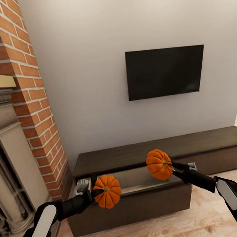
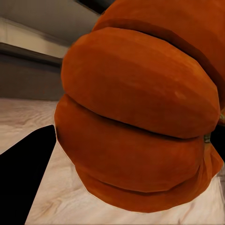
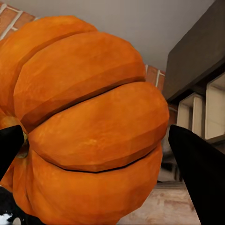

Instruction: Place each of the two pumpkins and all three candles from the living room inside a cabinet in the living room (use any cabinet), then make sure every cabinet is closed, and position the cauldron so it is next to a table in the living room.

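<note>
Left gripper (image 1: 97,192) pinching one pumpkin (image 1: 107,196) at the open drawer's (image 1: 141,184) front edge; right gripper (image 1: 172,166) clamped on the other pumpkin (image 1: 159,164), held above the same drawer of the cabinet (image 1: 156,152). Neither yet inside. Pale things at the drawer's corners, possibly candles, too small to tell. Closing and cauldron presumably still to do.

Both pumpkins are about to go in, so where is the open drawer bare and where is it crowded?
The drawer looks bare between the left pumpkin and right pumpkin. Its left end holds pale items, another sits at the right end. The cabinet top is bare.
</note>
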`<state>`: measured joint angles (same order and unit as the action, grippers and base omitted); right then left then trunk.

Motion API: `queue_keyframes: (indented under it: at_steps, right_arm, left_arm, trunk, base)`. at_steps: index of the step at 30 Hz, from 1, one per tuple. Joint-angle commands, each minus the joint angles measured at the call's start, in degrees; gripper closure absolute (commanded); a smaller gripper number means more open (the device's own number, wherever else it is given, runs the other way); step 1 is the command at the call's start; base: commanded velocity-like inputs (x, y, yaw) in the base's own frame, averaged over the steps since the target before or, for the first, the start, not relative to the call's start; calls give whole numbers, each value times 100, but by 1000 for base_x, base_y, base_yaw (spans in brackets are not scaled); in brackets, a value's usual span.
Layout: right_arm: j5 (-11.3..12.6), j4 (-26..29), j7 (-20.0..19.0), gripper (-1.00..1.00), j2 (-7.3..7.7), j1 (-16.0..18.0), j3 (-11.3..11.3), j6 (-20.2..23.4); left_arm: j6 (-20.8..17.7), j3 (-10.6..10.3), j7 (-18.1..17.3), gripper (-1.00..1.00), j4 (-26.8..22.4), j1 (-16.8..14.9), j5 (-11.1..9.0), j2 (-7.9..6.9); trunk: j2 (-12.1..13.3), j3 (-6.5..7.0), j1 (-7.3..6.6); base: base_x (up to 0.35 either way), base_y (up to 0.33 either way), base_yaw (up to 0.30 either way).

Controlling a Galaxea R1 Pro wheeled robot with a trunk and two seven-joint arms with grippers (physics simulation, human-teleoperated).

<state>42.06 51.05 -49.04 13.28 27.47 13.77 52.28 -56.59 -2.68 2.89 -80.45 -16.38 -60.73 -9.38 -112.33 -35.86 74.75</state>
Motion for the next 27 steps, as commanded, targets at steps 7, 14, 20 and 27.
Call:
queue_keyframes:
  at_steps: [7, 14, 20, 27]
  right_arm:
    - [65, 0, 0, 100, -6, 4, 11, 55]
    - [65, -24, 0, 100, -15, 4, 11, 17]
    - [65, -25, 2, 100, -14, 4, 11, -22]
    - [65, -22, 1, 100, -14, 4, 11, -24]
  left_arm:
    - [-24, 6, 6, 100, -11, -5, -122, 5]
    - [-28, 4, 9, 100, -107, -5, -144, 6]
    - [-28, 4, 10, 100, -119, -5, -149, 6]
    - [-25, 4, 14, 100, -125, -5, -138, 6]
  trunk:
    - [-3, -2, 1]
    - [278, 123, -153]
    - [518, 231, -284]
    - [759, 339, -416]
  base:
    - [50, -42, 29]
    - [2, -1, 1]
    - [0, 0, 0]
    - [0, 0, 0]
